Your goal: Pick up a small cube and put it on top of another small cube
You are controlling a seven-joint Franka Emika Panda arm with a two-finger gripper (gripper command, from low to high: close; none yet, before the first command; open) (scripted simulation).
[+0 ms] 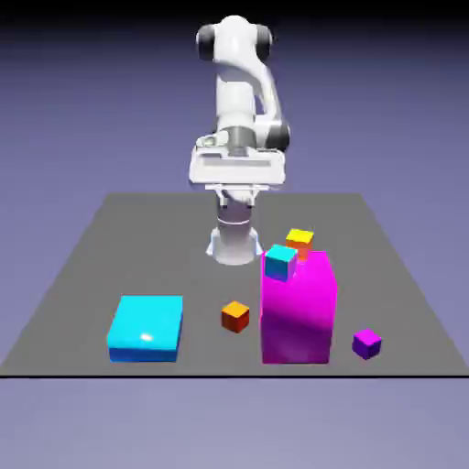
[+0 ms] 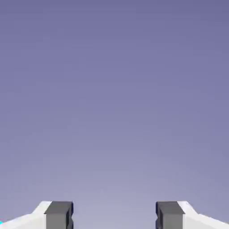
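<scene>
With the tall magenta block [image 1: 299, 310] as landmark: the small cyan cube with teal sides [image 1: 280, 262] sits at its upper-left edge, the tiny purple cube [image 1: 366, 343] on the grey table [image 1: 73, 275] just right. The gripper [image 2: 114, 214] is spread and empty, raised well clear, presumably because no approach has begun.

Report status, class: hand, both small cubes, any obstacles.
Hand open, empty, facing backdrop. Purple cube on table, untouched. Cyan cube on top of tall magenta block, which may obstruct.

Grey table [image 1: 82, 275] carries cubes and two blocks.
</scene>
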